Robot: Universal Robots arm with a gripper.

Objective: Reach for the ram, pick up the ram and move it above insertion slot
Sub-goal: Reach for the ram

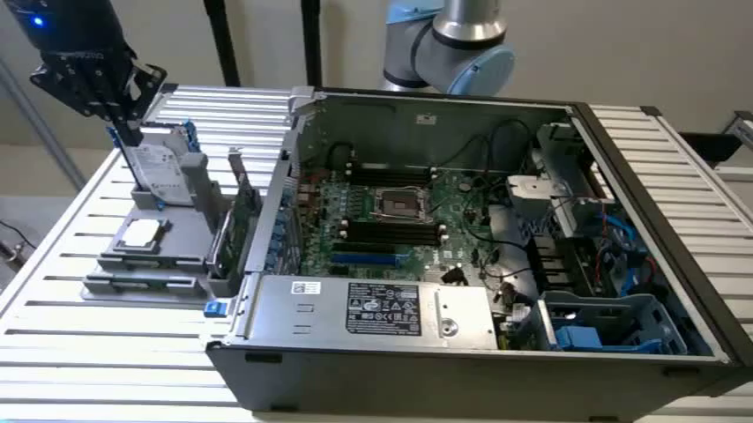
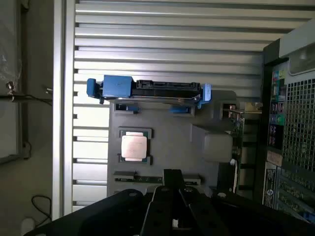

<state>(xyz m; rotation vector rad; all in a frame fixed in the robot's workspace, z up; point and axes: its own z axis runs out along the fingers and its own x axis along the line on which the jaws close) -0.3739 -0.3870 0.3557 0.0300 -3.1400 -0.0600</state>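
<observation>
One step is in hand: the reach, and by the look of it none of the travel toward the ram is made. The tool (image 2: 172, 177) hangs high over the tabletop's (image 1: 70, 352) far corner at the exterior view's left, above the drive (image 1: 159, 167) that stands in the grey fixture (image 1: 130, 261). Its fingers appear closed together, with nothing between them.

The ram (image 1: 141, 283) stands on edge along the fixture's end by the tabletop's near edge, past the CPU (image 1: 141, 233) and well apart from the tool, lower down. The slots (image 1: 389, 231) sit inside the open case (image 1: 471, 370).

As I judge it, a grasp calls for spread fingers, a line-up across the ram's thin faces and a careful descent — the card (image 1: 242, 225) stands just beside.
</observation>
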